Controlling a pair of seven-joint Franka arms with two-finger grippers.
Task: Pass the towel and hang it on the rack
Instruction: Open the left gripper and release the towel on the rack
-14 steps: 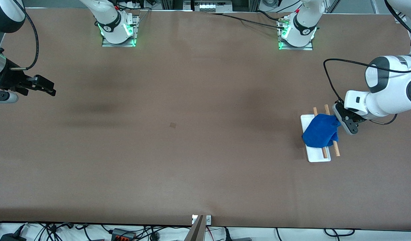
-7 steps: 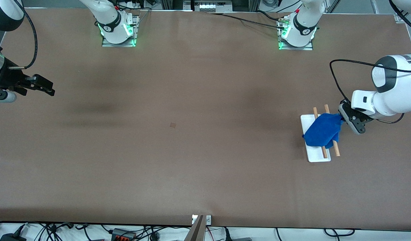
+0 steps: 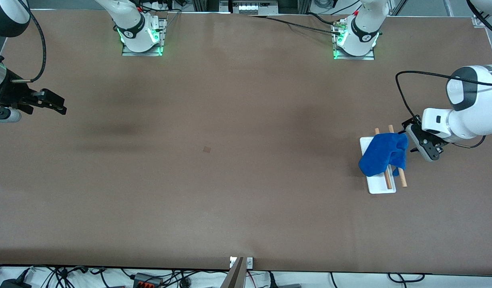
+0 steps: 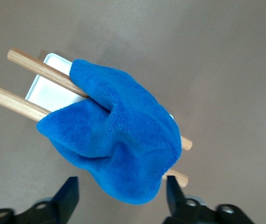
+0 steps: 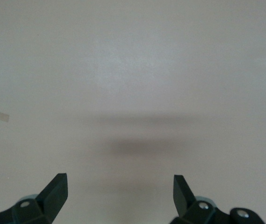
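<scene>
The blue towel hangs bunched over the two wooden bars of the rack, whose white base stands on the table toward the left arm's end. In the left wrist view the towel drapes both bars above the base. My left gripper is open and empty beside the rack, its fingers either side of the towel's hanging edge, apart from it. My right gripper waits open and empty over bare table at the right arm's end.
The brown table has a small tan patch near its middle. The arm bases stand along the edge farthest from the front camera. Cables lie past the nearest edge.
My left gripper drew the towel's corner across the bars toward the left arm's end, then opened and let it go. The towel has settled lower over the rack. The right arm has barely moved.
</scene>
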